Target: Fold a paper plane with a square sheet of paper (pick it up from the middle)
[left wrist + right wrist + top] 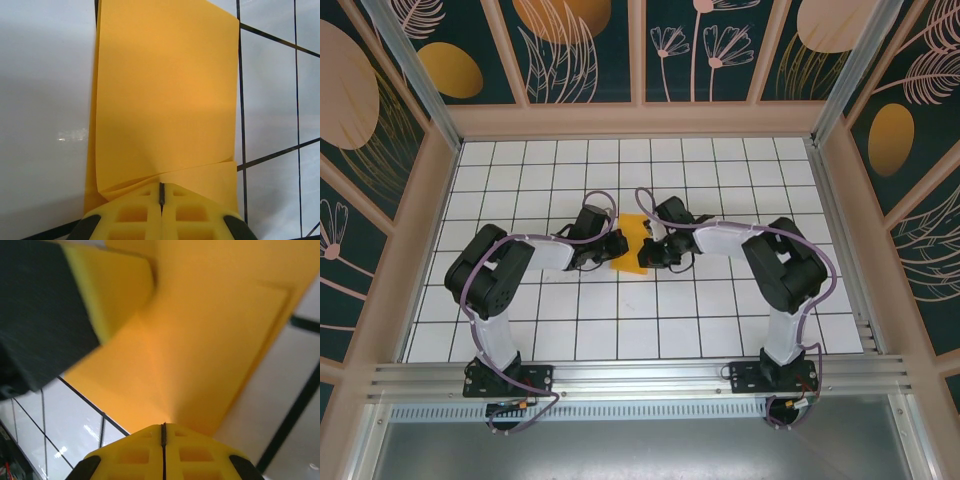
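Observation:
The square sheet of paper is a bright orange-yellow folded shape at the middle of the white tiled floor, between both grippers. My left gripper is shut on its left edge. In the left wrist view the sheet stretches away from the closed jaws, with two layers parting near the pinch. From the other side, my right gripper is shut on the paper. Its wrist view has the sheet rising from the closed jaws, with a left fingertip blurred beyond. A paper plane is out of view.
Dark leaf-patterned panels with painted orange ovals wall the cell at the back and sides. An aluminium rail runs along the near edge by the arm bases. White tiles lie open in front of and behind the grippers.

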